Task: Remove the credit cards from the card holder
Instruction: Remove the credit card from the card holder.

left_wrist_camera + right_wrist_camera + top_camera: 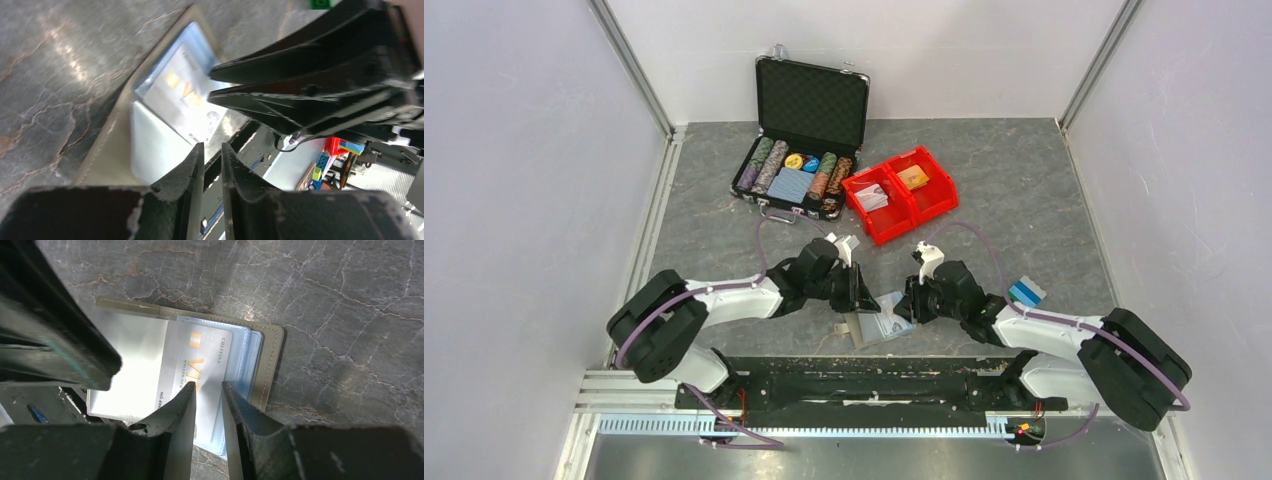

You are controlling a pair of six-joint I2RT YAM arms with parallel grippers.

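**Q:** At six o'clock on the table [1024,180], what lies between the arms?

**A:** Card holder [876,328], open flat: grey cover, clear bluish sleeves, one silver card [192,357] lettered orange.

**Q:** Handling?

**A:** Probably light, stiff and slick; take its exposed edge. Right gripper [209,400], at three o'clock, straddles that edge. Left gripper [212,160] is at ten o'clock. Both have narrow jaws; whether either is pinching, cannot tell.

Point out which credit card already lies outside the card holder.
The blue striped card, lying alone on the tabletop at the right. The silver card with gold lettering sits inside the open card holder.
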